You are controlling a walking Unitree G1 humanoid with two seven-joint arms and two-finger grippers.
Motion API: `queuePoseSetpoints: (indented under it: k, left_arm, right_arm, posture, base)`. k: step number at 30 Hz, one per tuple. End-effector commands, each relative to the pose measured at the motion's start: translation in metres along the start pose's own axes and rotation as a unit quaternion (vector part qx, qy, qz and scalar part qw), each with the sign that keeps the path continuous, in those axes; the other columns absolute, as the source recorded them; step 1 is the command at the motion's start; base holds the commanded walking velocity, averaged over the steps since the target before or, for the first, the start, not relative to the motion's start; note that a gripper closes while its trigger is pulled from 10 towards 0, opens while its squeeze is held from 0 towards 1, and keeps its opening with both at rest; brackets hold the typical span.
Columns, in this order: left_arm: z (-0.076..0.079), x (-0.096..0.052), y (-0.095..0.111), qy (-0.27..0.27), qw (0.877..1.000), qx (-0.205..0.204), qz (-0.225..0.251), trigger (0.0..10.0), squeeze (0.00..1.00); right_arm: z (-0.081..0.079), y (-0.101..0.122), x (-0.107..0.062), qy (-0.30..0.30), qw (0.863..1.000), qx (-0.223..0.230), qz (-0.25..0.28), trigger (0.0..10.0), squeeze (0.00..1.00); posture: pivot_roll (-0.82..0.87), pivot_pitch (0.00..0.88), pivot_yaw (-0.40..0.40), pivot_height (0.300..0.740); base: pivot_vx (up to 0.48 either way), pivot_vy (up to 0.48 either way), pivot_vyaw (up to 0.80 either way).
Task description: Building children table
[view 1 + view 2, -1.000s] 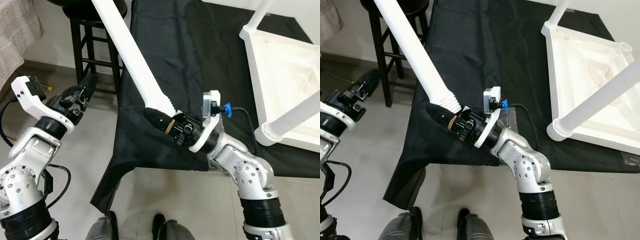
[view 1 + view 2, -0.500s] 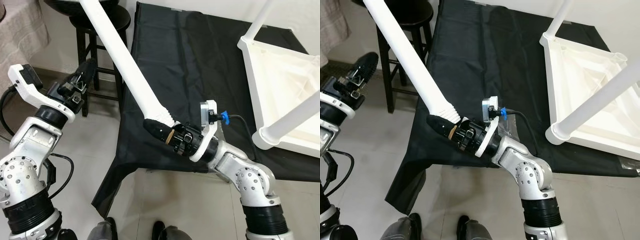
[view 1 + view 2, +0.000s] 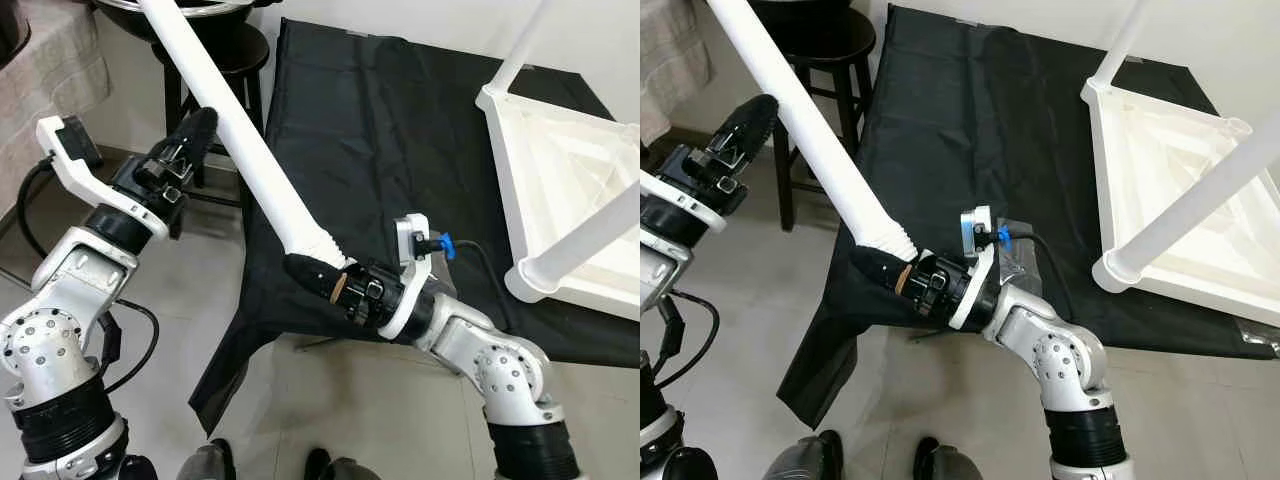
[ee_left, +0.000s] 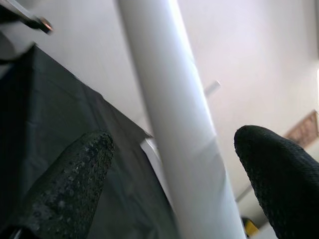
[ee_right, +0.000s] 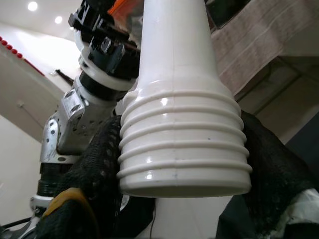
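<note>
A long white table leg (image 3: 240,130) slants up to the left, its ribbed threaded end (image 5: 182,144) low near the black cloth's edge. My right gripper (image 3: 310,275) is shut on that threaded end, with black fingers (image 5: 99,159) pressed on both sides. Higher up the leg, my left gripper (image 3: 195,135) stands open beside it. In the left wrist view the leg (image 4: 174,124) runs between the spread fingertips (image 4: 70,184) without touching them. The upturned white tabletop (image 3: 570,170) lies at the right, with one leg (image 3: 590,240) standing in its near corner.
A black cloth (image 3: 380,130) covers the work surface and hangs over its near-left corner. A dark wooden stool (image 3: 220,40) stands behind the leg at the upper left. Bare tiled floor (image 3: 200,300) lies to the left of the cloth.
My left gripper has risen and swung right, up to the leg, so its fingers now straddle it. The right gripper still holds the threaded end. The camera has shifted a little.
</note>
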State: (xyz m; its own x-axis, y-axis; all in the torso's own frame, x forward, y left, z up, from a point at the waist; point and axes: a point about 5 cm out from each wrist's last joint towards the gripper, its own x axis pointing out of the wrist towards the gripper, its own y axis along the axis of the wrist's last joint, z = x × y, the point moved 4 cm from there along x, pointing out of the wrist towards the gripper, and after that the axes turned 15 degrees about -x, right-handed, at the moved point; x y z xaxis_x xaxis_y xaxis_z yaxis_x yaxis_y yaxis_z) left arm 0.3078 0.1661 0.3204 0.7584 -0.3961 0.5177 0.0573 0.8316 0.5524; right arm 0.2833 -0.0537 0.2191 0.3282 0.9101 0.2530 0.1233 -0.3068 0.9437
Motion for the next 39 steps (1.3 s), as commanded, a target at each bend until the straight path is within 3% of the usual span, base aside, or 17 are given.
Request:
queuePoseSetpoints:
  k: [1,10,11,30,31,33,34,36,37,39]
  left_arm:
    - [0.01,-0.001,-0.013,-0.028,0.999,-0.007,-0.035,10.0,0.0]
    - [0.01,-0.004,-0.024,-0.031,0.998,-0.011,-0.058,9.8,0.0]
    - [0.008,-0.005,-0.022,-0.026,0.998,-0.009,-0.053,0.0,0.0]
    - [-0.004,-0.009,-0.021,-0.005,0.999,-0.005,-0.052,0.0,0.0]
    - [-0.006,-0.01,-0.022,0.002,0.998,-0.003,-0.057,0.0,0.0]
    - [-0.006,-0.01,-0.022,0.002,0.998,-0.003,-0.057,0.0,0.0]
    - [-0.01,-0.01,-0.022,0.013,0.998,-0.002,-0.058,10.0,0.0]
    - [-0.014,-0.01,-0.021,0.024,0.998,-0.001,-0.055,10.0,0.0]
    - [-0.017,-0.01,-0.019,0.033,0.998,0.002,-0.052,10.0,0.0]
    - [-0.018,-0.01,-0.018,0.037,0.998,0.003,-0.05,10.0,0.0]
  right_arm:
    - [-0.015,-0.004,0.001,0.033,0.999,0.008,-0.008,0.0,0.0]
    - [-0.029,-0.014,0.002,0.06,0.998,0.022,-0.028,0.0,0.0]
    - [-0.029,-0.015,0.002,0.061,0.997,0.022,-0.03,0.0,0.0]
    - [-0.031,-0.016,-0.003,0.065,0.997,-0.001,-0.048,0.0,0.0]
    - [-0.028,-0.017,-0.003,0.054,0.997,-0.007,-0.053,6.9,0.0]
    - [-0.028,-0.017,-0.003,0.054,0.997,-0.007,-0.053,6.9,0.0]
    - [-0.023,-0.015,-0.004,0.042,0.998,-0.018,-0.053,10.0,0.0]
    - [-0.018,-0.011,-0.005,0.031,0.998,-0.025,-0.049,10.0,0.0]
    - [-0.016,-0.009,-0.006,0.027,0.998,-0.03,-0.046,10.0,1.0]
    - [-0.018,-0.007,-0.008,0.038,0.998,-0.026,-0.041,10.0,1.0]
  posture:
    - [0.09,0.206,-0.147,0.74]
    - [0.09,0.212,-0.147,0.74]
    - [0.09,0.213,-0.147,0.74]
    - [0.09,0.22,-0.145,0.74]
    - [0.09,0.222,-0.144,0.74]
    - [0.09,0.222,-0.144,0.74]
    - [0.1,0.222,-0.145,0.74]
    - [0.1,0.222,-0.145,0.74]
    - [0.09,0.22,-0.143,0.74]
    - [0.09,0.22,-0.143,0.74]
  base:
    - [0.0,0.0,0.0]
    - [0.0,0.0,0.0]
    - [0.0,0.0,0.0]
    - [0.0,0.0,0.0]
    - [0.0,0.0,0.0]
    - [0.0,0.0,0.0]
    - [0.0,0.0,0.0]
    - [0.0,0.0,0.0]
    - [0.0,0.0,0.0]
    - [0.0,0.0,0.0]
